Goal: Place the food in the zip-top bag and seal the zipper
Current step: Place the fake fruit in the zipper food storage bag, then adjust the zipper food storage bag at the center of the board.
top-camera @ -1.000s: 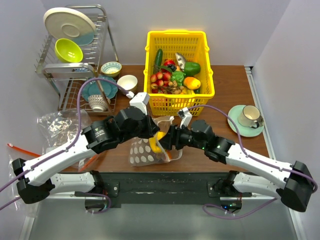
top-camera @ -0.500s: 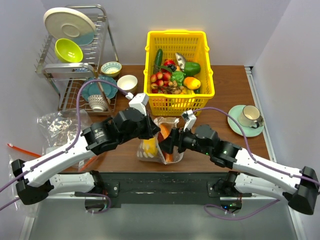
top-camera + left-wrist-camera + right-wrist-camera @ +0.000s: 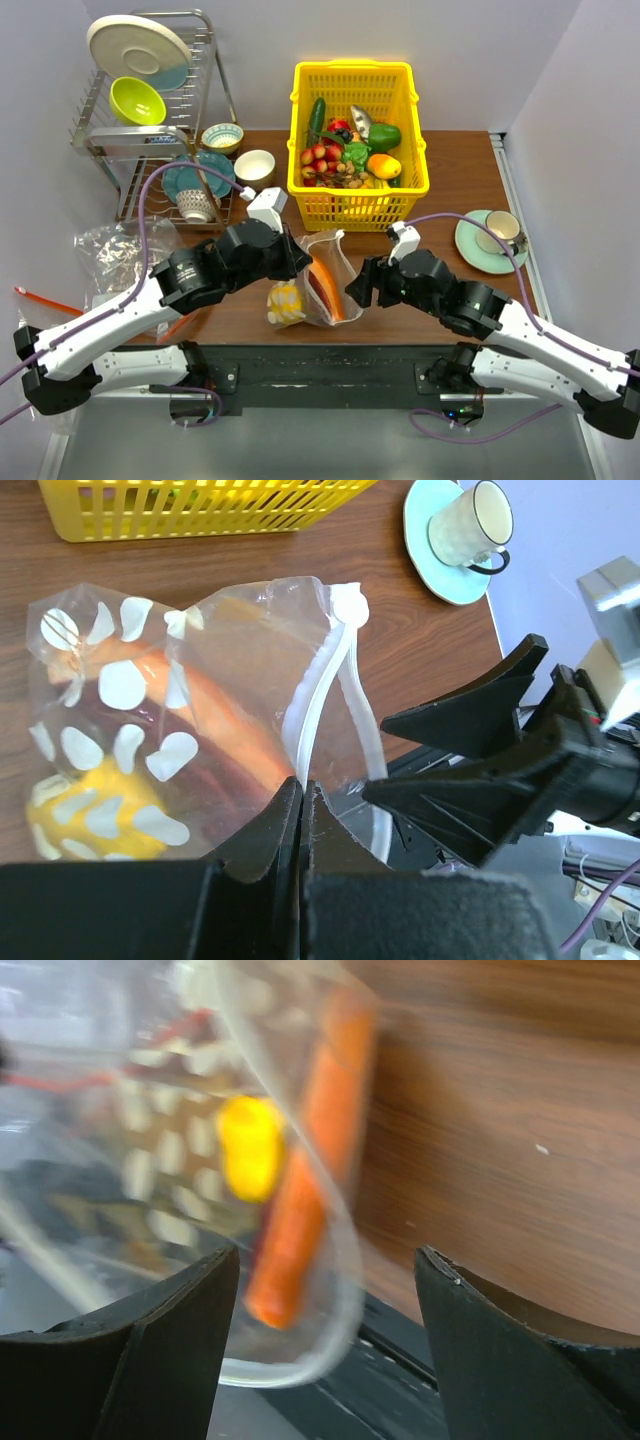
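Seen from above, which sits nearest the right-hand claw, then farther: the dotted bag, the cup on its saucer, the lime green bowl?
1. Dotted bag, just left of the right gripper.
2. Cup, on its saucer to the right.
3. Lime green bowl, in the rack, far back left.

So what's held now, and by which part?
Left gripper pinches the dotted zip-top bag at its mouth edge, by the zipper. Right gripper is open, holding nothing.
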You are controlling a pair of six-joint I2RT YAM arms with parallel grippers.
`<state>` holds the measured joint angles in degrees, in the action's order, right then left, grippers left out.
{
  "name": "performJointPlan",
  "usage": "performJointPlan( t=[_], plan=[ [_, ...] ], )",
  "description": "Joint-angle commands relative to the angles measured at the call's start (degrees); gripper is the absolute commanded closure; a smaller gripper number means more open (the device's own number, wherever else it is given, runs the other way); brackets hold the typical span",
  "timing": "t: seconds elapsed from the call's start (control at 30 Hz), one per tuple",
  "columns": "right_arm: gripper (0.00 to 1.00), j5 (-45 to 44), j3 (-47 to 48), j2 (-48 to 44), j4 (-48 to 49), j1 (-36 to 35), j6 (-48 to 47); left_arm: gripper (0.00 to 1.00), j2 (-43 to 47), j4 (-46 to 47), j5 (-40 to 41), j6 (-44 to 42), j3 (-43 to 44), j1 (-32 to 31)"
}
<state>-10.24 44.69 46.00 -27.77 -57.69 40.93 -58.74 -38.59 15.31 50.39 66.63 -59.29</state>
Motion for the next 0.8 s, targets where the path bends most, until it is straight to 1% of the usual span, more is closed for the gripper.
performJointPlan(
  t=[0.0,0.1,0.13,0.2,0.23,0.3,0.33,0.4,0.43,0.57,0.77],
  plan=[
    [0.27,-5.9,3.7,2.4,-6.8,-0.1,-2.8,1.0,1.7,1.5,1.4,1.0,0.3,0.0],
    [0.28,-5.7,4.2,5.0,-6.8,-0.2,-3.7,1.0,2.0,0.9,1.6,1.1,0.4,0.0],
    [0.34,-5.1,4.1,5.8,-5.9,-0.2,-3.9,1.0,2.2,0.6,1.8,1.2,0.5,0.0],
    [0.43,-3.0,4.2,6.4,-4.8,-0.1,-4.4,1.0,2.3,0.2,2.1,1.4,0.3,0.0],
    [0.54,-2.3,4.4,6.6,-3.3,-0.1,-4.5,1.0,2.5,0.1,2.2,1.4,0.1,-0.1],
    [0.64,-1.8,5.2,6.7,-2.6,-0.1,-4.7,1.0,2.6,-0.5,2.6,1.5,-0.5,0.0],
    [0.77,-1.7,6.7,6.9,-2.6,-0.1,-4.9,1.0,2.8,-0.7,2.8,1.7,-0.8,0.0],
    [0.9,-1.9,8.7,7.3,-3.7,-0.1,-5.8,1.0,3.2,-1.7,3.4,2.0,-1.4,0.0],
    [1.0,-2.1,10.9,7.6,-4.1,-0.2,-6.0,1.0,3.7,-2.3,4.1,2.5,-1.6,0.0],
    [1.0,-1.2,15.8,9.1,-5.3,-0.2,-7.4,1.0,4.9,-6.3,5.6,2.9,-1.9,0.0],
    [1.0,1.7,20.3,11.8,-4.5,-0.1,-7.9,1.0,6.5,-14.2,9.2,3.8,1.1,-0.1]
  ],
)
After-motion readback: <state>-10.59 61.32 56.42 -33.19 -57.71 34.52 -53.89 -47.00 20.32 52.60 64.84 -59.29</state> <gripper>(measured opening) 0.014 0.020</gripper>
